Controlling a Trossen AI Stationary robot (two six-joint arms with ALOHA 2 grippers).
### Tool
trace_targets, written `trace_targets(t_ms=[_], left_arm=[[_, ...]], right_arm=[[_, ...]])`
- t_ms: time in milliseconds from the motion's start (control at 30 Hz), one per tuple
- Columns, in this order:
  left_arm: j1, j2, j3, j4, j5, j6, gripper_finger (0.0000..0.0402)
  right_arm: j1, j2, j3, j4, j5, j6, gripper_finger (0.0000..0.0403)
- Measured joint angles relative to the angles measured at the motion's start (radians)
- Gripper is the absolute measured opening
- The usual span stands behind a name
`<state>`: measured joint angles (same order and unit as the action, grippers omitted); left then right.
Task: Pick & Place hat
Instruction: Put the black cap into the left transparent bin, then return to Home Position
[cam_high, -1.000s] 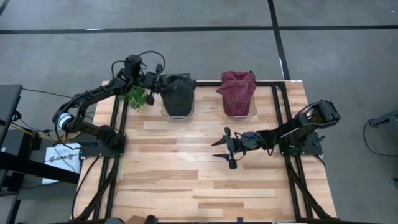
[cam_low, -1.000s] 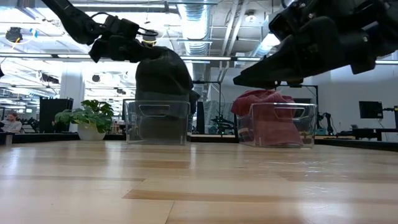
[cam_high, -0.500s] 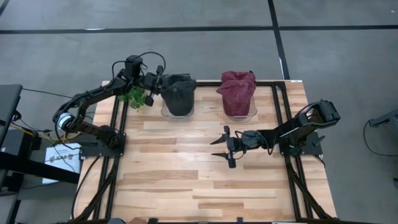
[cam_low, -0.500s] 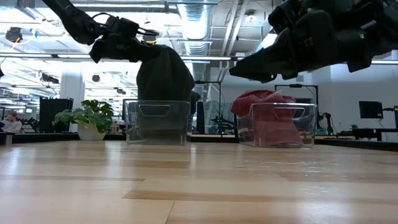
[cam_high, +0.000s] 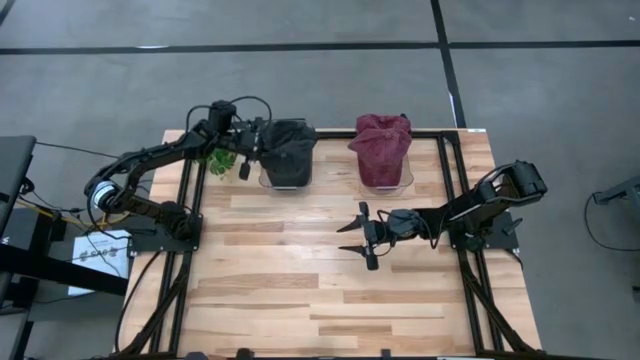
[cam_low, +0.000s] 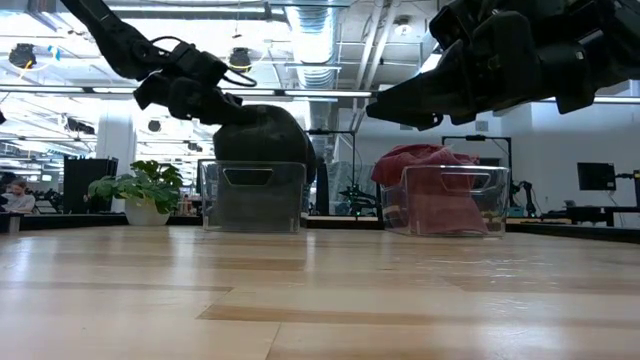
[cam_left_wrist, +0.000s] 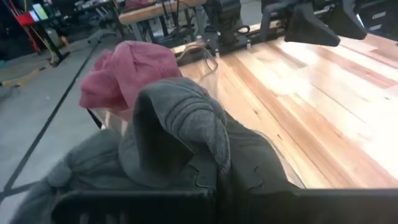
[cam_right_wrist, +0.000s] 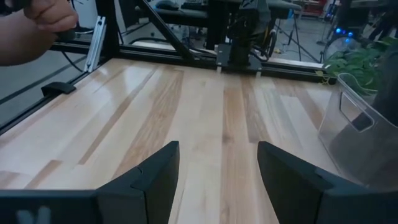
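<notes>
A dark grey hat (cam_high: 288, 150) sits with its lower part inside a clear bin (cam_low: 252, 196) at the table's far left. Its crown (cam_low: 262, 132) bulges above the rim. My left gripper (cam_high: 250, 152) is shut on the hat's left side. A red hat (cam_high: 380, 143) rests in a second clear bin (cam_low: 443, 200) to the right; it also shows in the left wrist view (cam_left_wrist: 127, 73). My right gripper (cam_high: 358, 238) hovers open over the middle of the table, with nothing between its fingers (cam_right_wrist: 155, 177). My left gripper holds a bunched fold of the grey hat on its left side (cam_left_wrist: 199, 177). The cloth itself covers the fingertips, so the number of layers does not show. The fingers come from the table's left, nearly level and slanting a little down. The hat's lower part is in the bin.
A potted green plant (cam_high: 215, 158) stands just left of the grey hat's bin, under my left arm. Black frame rails (cam_high: 190, 210) run along both table sides. A person's hand (cam_right_wrist: 37, 18) shows beyond the table's edge. The wood near the front edge (cam_high: 320, 310) is bare.
My left gripper has gone down with the grey hat, still shut on it, and tipped a little further downward. The hat's crown has sunk and now bulges lower over the bin's rim.
</notes>
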<state>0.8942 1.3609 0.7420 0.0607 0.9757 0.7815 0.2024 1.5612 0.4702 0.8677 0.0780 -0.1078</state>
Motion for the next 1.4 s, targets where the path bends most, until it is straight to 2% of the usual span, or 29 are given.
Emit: trace_targets(t_ms=[333, 667, 867, 1000, 1233, 1400], left_arm=[[0.004, 0.000, -0.009, 0.049, -0.015, -0.034, 0.0019], [0.005, 0.000, -0.009, 0.061, -0.111, -0.090, 0.0107], [0.005, -0.003, 0.000, 0.061, -0.196, -0.147, 0.0140], [0.006, -0.049, 0.001, 0.059, -0.240, -0.167, 0.0150], [0.006, -0.186, 0.002, 0.039, -0.251, -0.203, 0.0151], [0.005, -0.307, -0.002, 0.041, -0.250, -0.374, 0.0150]], right_arm=[[-0.004, 0.000, 0.000, 0.000, 0.000, -0.006, 0.0210], [-0.009, 0.000, 0.000, 0.000, 0.000, -0.006, 0.0210], [-0.009, 0.000, 0.000, 0.000, 0.000, -0.006, 0.0210], [-0.009, 0.000, 0.000, 0.000, 0.000, -0.007, 0.0210], [-0.009, 0.000, 0.000, -0.001, 0.000, -0.009, 0.0210], [-0.009, 0.000, 0.000, -0.001, 0.031, -0.070, 0.0210]])
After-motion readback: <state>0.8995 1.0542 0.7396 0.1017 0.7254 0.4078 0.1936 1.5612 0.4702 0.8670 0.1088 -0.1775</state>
